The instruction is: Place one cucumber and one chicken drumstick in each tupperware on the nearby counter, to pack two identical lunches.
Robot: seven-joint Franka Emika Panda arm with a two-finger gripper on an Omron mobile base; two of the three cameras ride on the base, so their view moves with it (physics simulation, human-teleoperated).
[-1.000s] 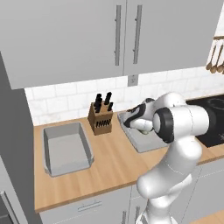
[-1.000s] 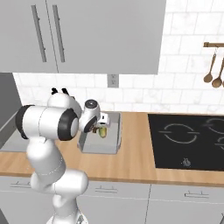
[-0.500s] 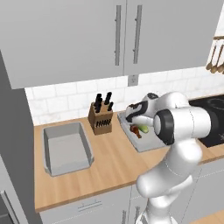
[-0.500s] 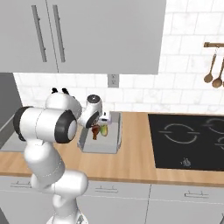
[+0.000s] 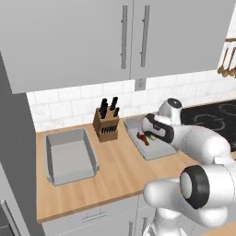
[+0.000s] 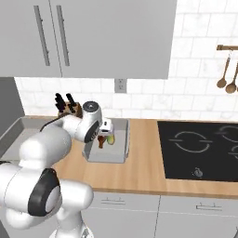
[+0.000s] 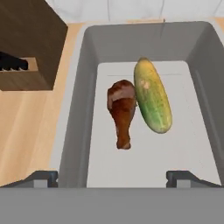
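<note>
The gripper hangs with jaws wide apart and empty. Directly below it, the nearer tupperware holds a chicken drumstick touching a cucumber. Farther along the counter, the second tupperware looks unfilled: roughly half done.

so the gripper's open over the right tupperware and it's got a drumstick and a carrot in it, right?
Not a carrot: beside the chicken drumstick in the tupperware lies a cucumber, as the hand view shows. The gripper is open above them.
</note>
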